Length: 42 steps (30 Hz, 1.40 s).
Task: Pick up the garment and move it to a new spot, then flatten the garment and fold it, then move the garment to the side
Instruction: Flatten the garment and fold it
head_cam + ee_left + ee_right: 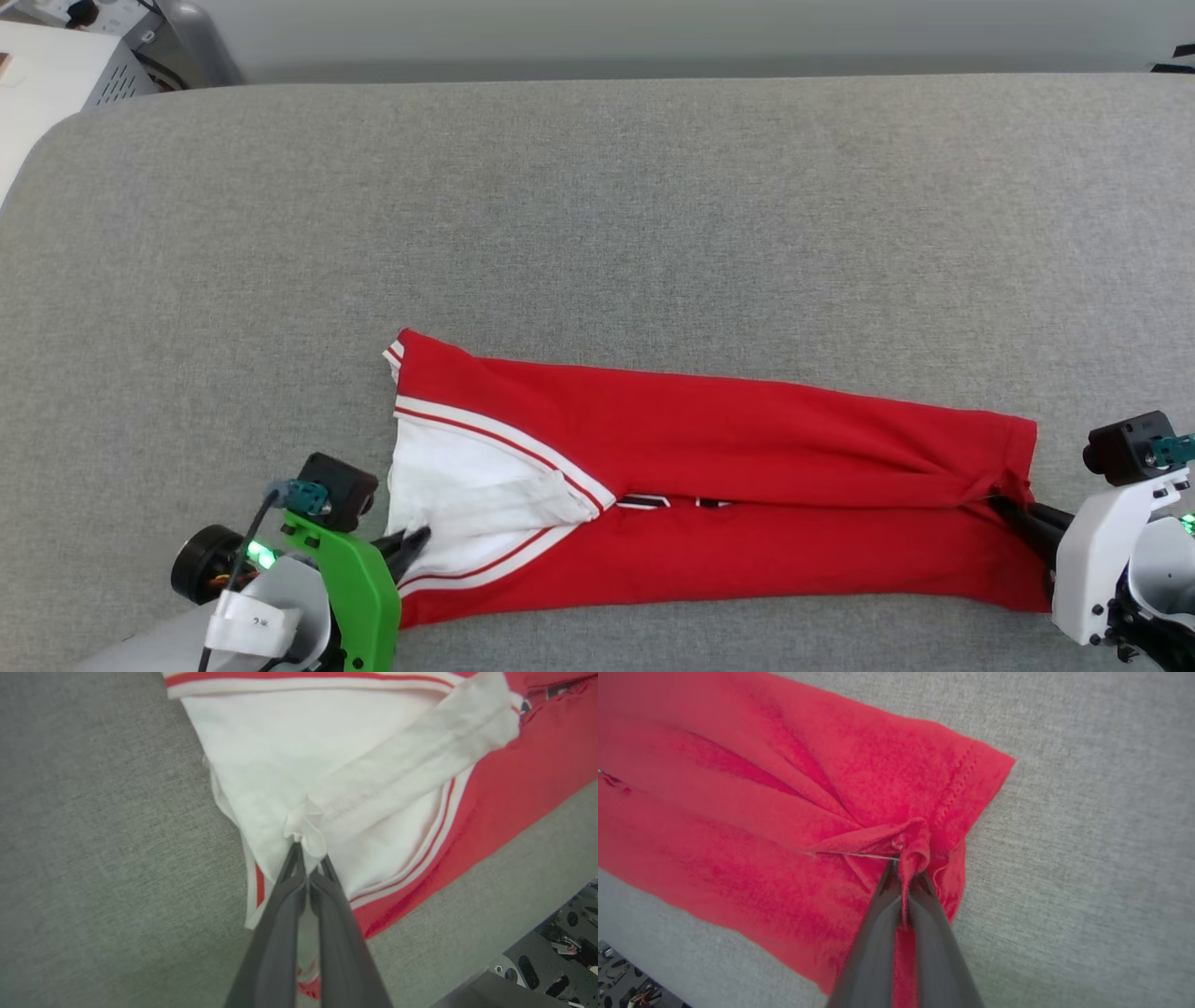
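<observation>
The garment [709,495] lies folded lengthwise into a long red band on the grey surface, its white sleeve end at the left and its red hem at the right. A sliver of black lettering shows in the fold's seam. My left gripper [415,543] is shut on the white sleeve fabric; in the left wrist view the gripper [308,851] pinches a bunched white cuff of the garment [373,779]. My right gripper [1004,504] is shut on the hem; in the right wrist view the gripper [908,868] grips a puckered red fold of the garment [784,812].
The grey fabric-covered table [597,205] stretches wide behind and to both sides of the shirt. A white box [56,84] stands off the table's far left corner. The near edge lies just below the garment.
</observation>
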Motion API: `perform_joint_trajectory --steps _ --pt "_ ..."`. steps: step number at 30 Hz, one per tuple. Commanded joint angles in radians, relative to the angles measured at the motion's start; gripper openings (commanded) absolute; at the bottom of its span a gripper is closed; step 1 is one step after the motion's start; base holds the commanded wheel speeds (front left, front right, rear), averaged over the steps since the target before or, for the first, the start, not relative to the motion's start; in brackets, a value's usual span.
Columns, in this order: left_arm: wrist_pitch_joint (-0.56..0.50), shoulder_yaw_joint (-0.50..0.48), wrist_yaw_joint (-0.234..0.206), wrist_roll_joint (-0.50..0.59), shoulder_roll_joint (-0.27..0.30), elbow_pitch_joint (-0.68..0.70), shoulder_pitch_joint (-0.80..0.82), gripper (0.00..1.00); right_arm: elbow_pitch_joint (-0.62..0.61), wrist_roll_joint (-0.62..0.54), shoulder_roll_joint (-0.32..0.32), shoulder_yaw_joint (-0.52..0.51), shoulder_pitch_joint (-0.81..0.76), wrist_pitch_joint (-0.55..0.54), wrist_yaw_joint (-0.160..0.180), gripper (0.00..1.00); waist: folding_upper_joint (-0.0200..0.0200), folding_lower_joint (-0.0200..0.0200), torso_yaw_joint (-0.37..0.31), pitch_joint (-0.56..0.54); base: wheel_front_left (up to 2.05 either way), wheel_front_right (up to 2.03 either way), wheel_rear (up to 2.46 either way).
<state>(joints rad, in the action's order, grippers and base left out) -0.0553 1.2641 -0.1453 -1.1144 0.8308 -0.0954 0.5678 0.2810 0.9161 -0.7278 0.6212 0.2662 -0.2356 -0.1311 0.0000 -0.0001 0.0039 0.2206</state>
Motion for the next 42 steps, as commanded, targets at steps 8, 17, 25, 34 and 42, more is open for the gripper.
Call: perform_joint_trajectory --steps 8,17,25,34,42 --pt "0.259 -0.100 -0.112 0.014 0.011 0.021 -0.085 1.00 -0.123 -0.009 -0.009 -0.112 -0.085 0.052 0.000 1.00 0.0000 0.0001 -0.018 -0.070 0.00 0.00 0.00" --pt "0.316 -0.325 -0.318 0.192 -0.014 0.123 -0.170 1.00 -0.338 0.010 -0.070 -0.343 -0.173 -0.039 0.000 1.00 0.0000 0.0001 -0.006 -0.080 0.00 0.00 0.00" --pt "0.317 -0.582 -0.395 0.438 -0.108 0.188 -0.321 1.00 -0.315 0.046 -0.066 -0.449 -0.177 -0.278 0.000 1.00 0.0000 0.0001 0.020 -0.053 0.00 0.00 0.00" --pt "0.317 -0.776 -0.359 0.625 -0.259 0.185 -0.429 1.00 -0.180 0.087 0.003 -0.441 -0.139 -0.446 0.000 1.00 0.0000 0.0001 0.075 -0.004 0.00 0.00 0.00" --pt "0.317 -0.901 -0.292 0.732 -0.385 0.171 -0.493 1.00 -0.126 0.119 0.066 -0.401 -0.121 -0.457 0.000 1.00 0.0000 0.0001 0.111 0.027 0.00 0.00 0.00"
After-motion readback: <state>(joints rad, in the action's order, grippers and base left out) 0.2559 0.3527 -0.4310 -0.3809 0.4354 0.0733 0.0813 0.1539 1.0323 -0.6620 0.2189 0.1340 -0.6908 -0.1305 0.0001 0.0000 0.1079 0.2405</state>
